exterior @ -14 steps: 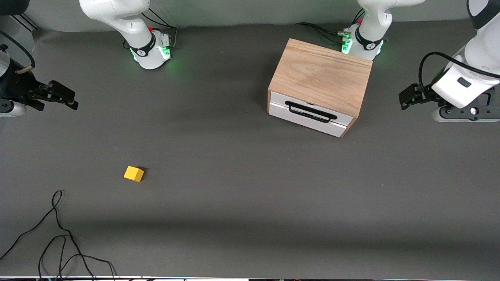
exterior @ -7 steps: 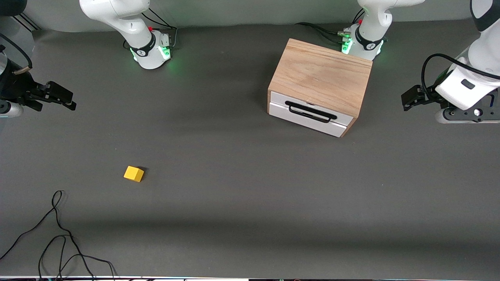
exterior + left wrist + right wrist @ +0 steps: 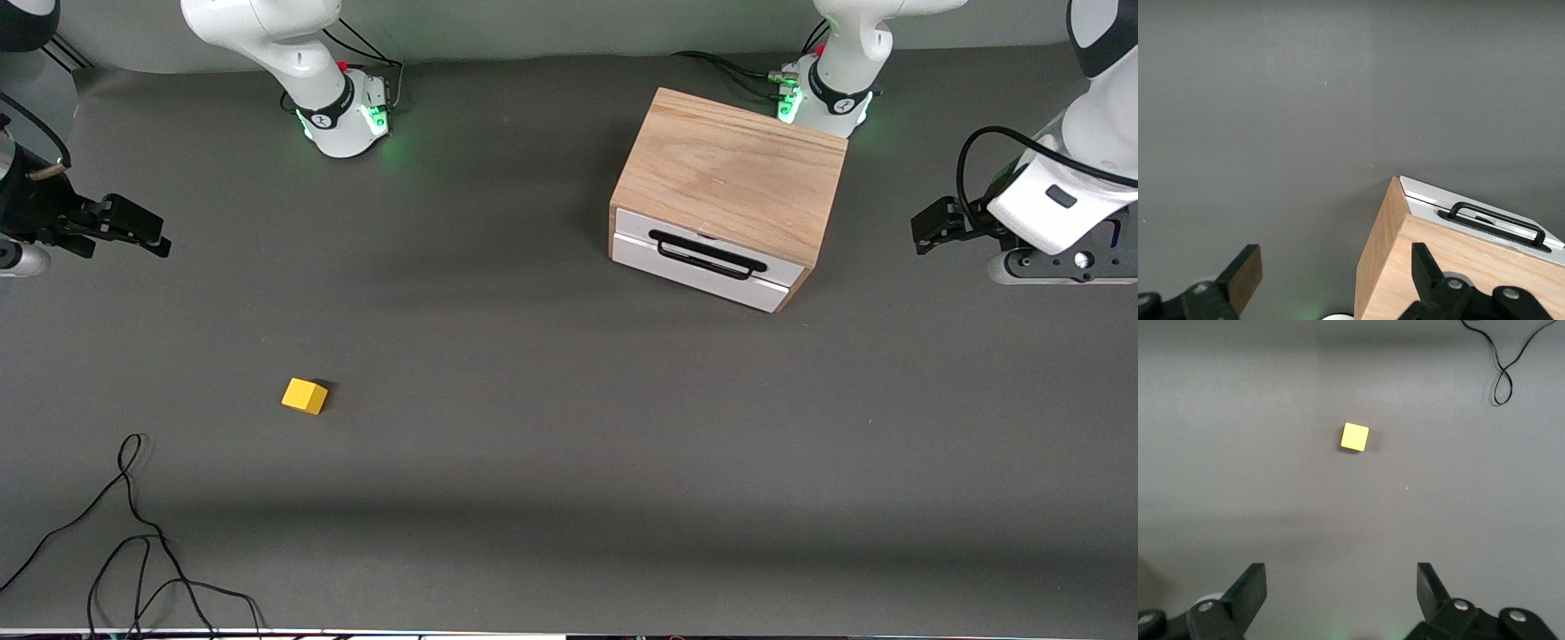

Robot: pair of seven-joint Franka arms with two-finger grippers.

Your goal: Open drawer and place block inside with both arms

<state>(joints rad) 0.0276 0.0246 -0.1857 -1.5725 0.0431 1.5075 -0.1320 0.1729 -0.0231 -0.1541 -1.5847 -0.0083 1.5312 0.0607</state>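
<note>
Small change only: your right gripper has slid a little toward the right arm's end of the tabletop since a second ago, and your left gripper has wobbled slightly at the left arm's end, ending about where it was. Neither has come closer to its target, so judge the task as not started yet.

Both grippers are spread fully wide and hold nothing. The right wrist view shows bare tabletop between the right gripper's fingers; the left wrist view shows tabletop and part of the box between the left gripper's fingers.

The drawer is closed, its white front flush in the light oak box, and the black wire handle is untouched. The box sits toward the left arm's end, close to the left arm's base. The block lies flat on the tabletop toward the right arm's end, nearer the front camera than the box and well apart from it. It has not moved.

Counts: one box, one drawer with handle, one yellow block, two arms, two grippers, plus one loose black cable nearer the camera than the block.

Next, probably: left gripper to the handle, right gripper down over the block. You've got clear approach to both. Keep the right arm off that cable.
</note>
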